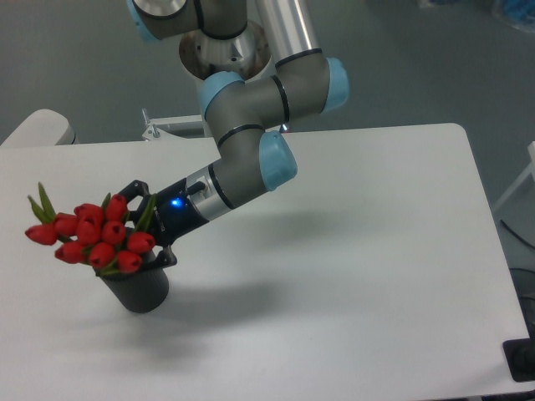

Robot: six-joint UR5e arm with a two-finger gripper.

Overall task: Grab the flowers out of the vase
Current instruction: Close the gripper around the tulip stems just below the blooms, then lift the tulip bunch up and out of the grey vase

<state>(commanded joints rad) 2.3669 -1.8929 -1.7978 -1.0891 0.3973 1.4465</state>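
The white desk (pixel 359 251) is filling most of the view, its far edge running along the top and its right corners rounded. The grey arm (pixel 251 109) with pale blue joint caps is coming in over the far edge and bending down toward the near left part of the desk, a small blue light glowing on its wrist. The dark vase (pixel 138 288) is held up off the desk near the left edge, well in from the near edge, casting a soft shadow to its right. The flowers (pixel 96 236) are sitting in the vase, red buds leaning out to the left with a few green leaves poking up. The gripper (pixel 144 230) is holding the vase near its rim, black fingers (pixel 134 189) on either side of the vase; whether they are pressing on the stems I cannot tell.
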